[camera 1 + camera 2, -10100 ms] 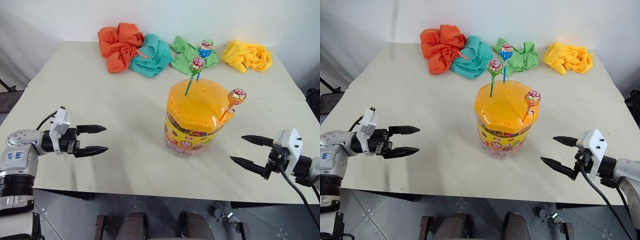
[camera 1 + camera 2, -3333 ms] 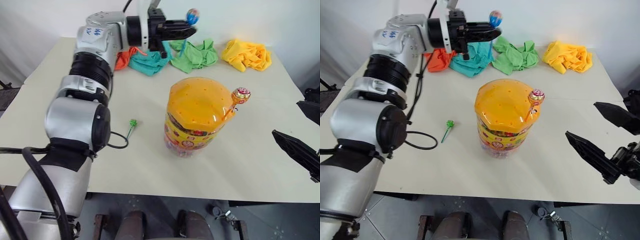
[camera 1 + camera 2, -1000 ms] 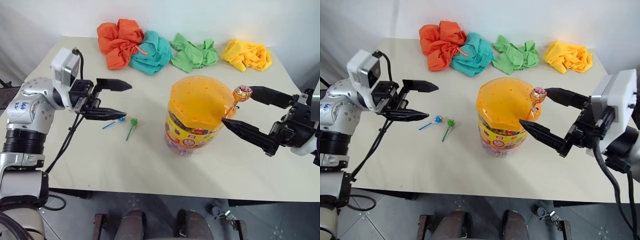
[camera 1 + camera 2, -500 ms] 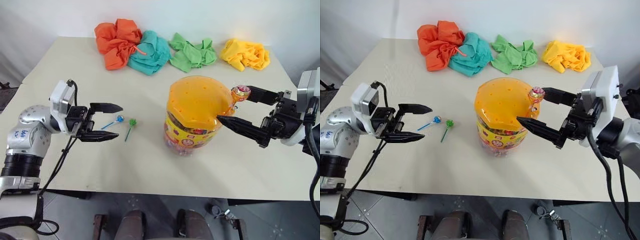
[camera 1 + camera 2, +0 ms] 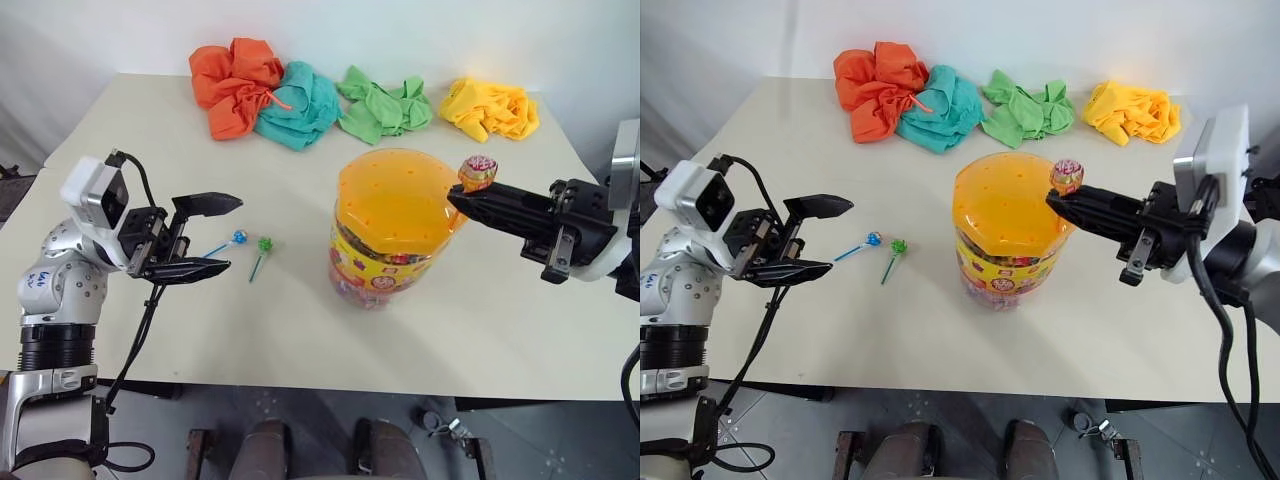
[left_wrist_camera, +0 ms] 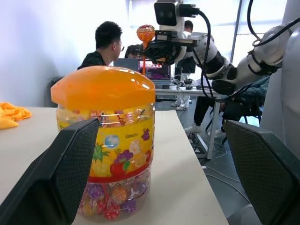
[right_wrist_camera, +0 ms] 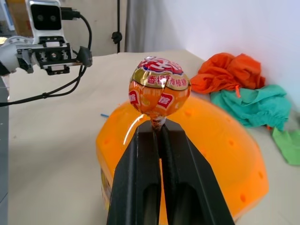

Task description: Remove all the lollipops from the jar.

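Above jar (image 5: pixel 395 225): pincer-gripped orange lollipop (image 7: pixel 159 91)

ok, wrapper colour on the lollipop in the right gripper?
Orange with red and gold print; clearest in the right wrist view.

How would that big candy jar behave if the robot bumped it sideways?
The jar would probably stay put: sweets fill its lower part, so it likely sits bottom-heavy. It is tall with a domed lid, so a hard knock near the top might tip it. On the smooth table it may slide instead.
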